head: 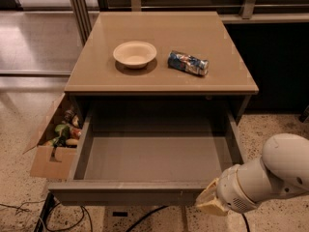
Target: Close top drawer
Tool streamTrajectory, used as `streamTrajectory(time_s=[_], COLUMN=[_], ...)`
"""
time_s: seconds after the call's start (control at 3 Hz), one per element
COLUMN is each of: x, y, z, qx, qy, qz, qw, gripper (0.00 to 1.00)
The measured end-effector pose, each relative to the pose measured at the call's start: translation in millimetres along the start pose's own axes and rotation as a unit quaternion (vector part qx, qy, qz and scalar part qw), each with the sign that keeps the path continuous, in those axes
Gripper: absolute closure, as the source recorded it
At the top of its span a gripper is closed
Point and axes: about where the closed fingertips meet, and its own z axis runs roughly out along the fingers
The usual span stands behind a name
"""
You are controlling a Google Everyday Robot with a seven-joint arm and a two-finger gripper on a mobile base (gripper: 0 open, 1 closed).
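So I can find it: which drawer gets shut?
Find the tan cabinet holding a bowl. Under its top, the top drawer is pulled out, the gripper at its front corner. Unlike the cardboard box beside it, it is empty and grey.

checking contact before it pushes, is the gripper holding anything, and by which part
Cannot be told: the gripper is at the top drawer's front right corner, contact hidden.

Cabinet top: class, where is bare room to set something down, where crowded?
Free: the strip of cabinet top in front of the bowl and can, and the open top drawer. Crowded: mid-top. The tool sits by the drawer's front right corner.
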Motion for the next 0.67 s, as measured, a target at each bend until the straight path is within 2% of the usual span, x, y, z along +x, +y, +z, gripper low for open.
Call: streamTrajectory(time_s=[0.33, 0.67], x=[-10, -15], y=[-17, -35], z=[11, 24], qx=[0.0, -0.005], qy=[-0.005, -0.014], qz=[0.002, 0.007], qw=[1.0, 0.9999], gripper=[0.01, 0.0])
